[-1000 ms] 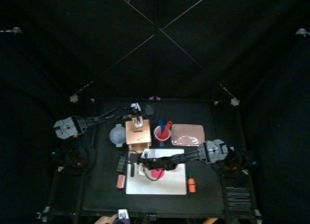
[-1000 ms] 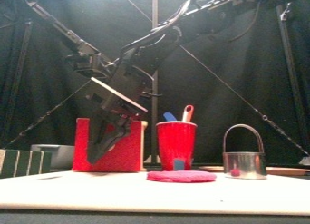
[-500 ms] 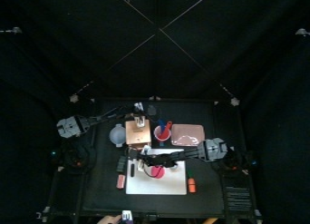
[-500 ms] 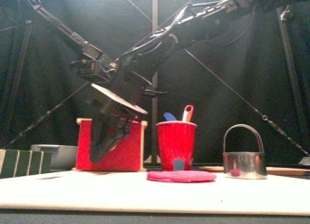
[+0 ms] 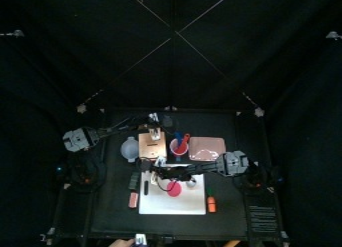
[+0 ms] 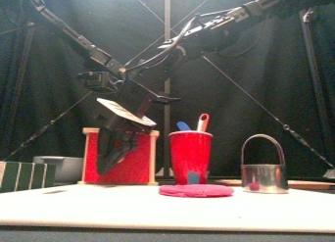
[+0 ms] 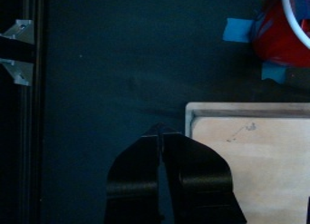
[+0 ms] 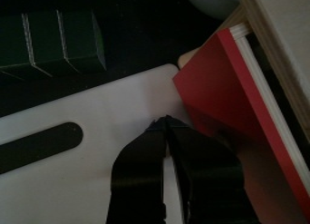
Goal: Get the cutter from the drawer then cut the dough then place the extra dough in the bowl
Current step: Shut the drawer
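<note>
The middle of the black table (image 5: 110, 219) is being taken up by a white cutting board (image 5: 190, 207) toward the front. Behind it a wooden box (image 5: 151, 146) is being flanked by a blue-grey bowl (image 5: 130, 149) on the left and by a red cup (image 6: 190, 153) and pink tray (image 5: 205, 148) on the right. The back is being closed off by black curtain.

The dough (image 6: 195, 190), a flat pink disc, is being carried by the board. The cutter (image 6: 264, 172) is being left upright, handle up, to the dough's right and apart from both grippers.

The right gripper (image 8: 165, 123) is being held over the board just beside the red drawer front (image 8: 224, 82), jaws pressed together and empty, with the sushi roll (image 8: 49, 42) near. The left gripper (image 7: 159, 135), likewise closed on nothing, is being held over bare table at the box's edge.

Bare table is being left open along the front edge and the far left.
</note>
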